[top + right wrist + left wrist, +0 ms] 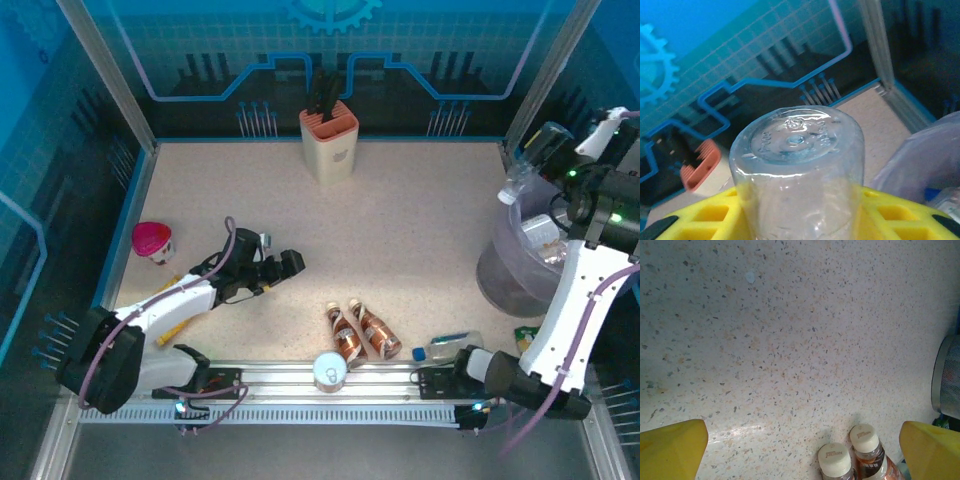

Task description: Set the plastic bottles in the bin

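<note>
The bin stands at the right edge of the bench, with bottles already inside (too blurred through the bag to count). The right gripper has its jaws clamped on a clear bottle, raised at the bin's far rim. The step looks like the drop: centre over the mouth, then release. The left gripper has its jaws spread wide near two brown bottles, probably next.

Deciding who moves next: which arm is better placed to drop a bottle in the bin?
Right: the right pincer grips a clear bottle by the bin; the left pincer hangs open across the table.
</note>
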Motion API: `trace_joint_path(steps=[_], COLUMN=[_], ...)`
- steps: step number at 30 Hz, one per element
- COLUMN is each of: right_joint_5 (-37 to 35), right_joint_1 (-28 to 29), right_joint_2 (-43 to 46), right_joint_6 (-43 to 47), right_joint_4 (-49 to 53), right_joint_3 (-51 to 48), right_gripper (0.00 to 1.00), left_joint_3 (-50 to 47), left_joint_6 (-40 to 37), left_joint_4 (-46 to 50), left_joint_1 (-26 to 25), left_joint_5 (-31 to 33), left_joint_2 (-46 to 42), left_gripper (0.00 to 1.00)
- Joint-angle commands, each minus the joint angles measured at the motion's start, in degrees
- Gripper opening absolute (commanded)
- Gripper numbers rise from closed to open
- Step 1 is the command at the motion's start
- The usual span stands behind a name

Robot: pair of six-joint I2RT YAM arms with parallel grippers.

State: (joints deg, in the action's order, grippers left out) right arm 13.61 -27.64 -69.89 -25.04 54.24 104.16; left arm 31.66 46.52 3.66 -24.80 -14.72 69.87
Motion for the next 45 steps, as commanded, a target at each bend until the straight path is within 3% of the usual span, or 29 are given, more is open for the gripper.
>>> trace_joint_path(steps=[1, 11, 18, 25, 30, 32, 37, 45], right_joint_5=[-2.3, -5.0, -0.8, -1.1, -1.8, -2.1, -3.6, -7.7], right_joint_1=[-4.3, -13.8, -14.1, -12.6, -12.3, -12.3, -11.9, -9.4], right_joint_2=[-0.4, -2.0, -3.2, -1.6, -1.4, -1.6, -2.5, -3.2], right_joint_6=[-1.6, -2.8, -4.6, -6.1, -5.8, -4.8, -1.0, 4.8], right_joint_4=[-3.7, -10.7, -14.7, -15.9, -15.7, -14.7, -9.5, -0.6], right_joint_3=[0.7, -7.5, -15.8, -25.1, -29.4, -29.0, -22.1, -12.8], right_gripper=[0.45, 0.44, 0.44, 0.45, 0.56, 0.67, 0.84, 0.97], left_joint_3=[0.5, 2.3, 3.1, 2.8, 3.1, 3.1, 3.0, 2.4], left_joint_6=[-1.3, -2.2, -2.1, -1.5, -1.5, -1.7, -2.1, -1.4], left_joint_4=[2.6, 4.8, 4.3, 2.7, 1.6, 1.7, 1.8, 0.0], left_joint_1=[0.5, 0.5, 0.5, 0.5, 0.5, 0.5, 0.5, 0.5], left_joint_5=[1.2, 1.7, 1.1, 0.7, 0.0, -0.2, -0.1, -0.8], left_joint_2=[-2.5, -2.7, -1.2, 0.4, 1.6, 1.7, 1.8, 2.7], left_gripper=[0.99, 0.99, 0.99, 0.99, 0.99, 0.99, 0.99, 0.99])
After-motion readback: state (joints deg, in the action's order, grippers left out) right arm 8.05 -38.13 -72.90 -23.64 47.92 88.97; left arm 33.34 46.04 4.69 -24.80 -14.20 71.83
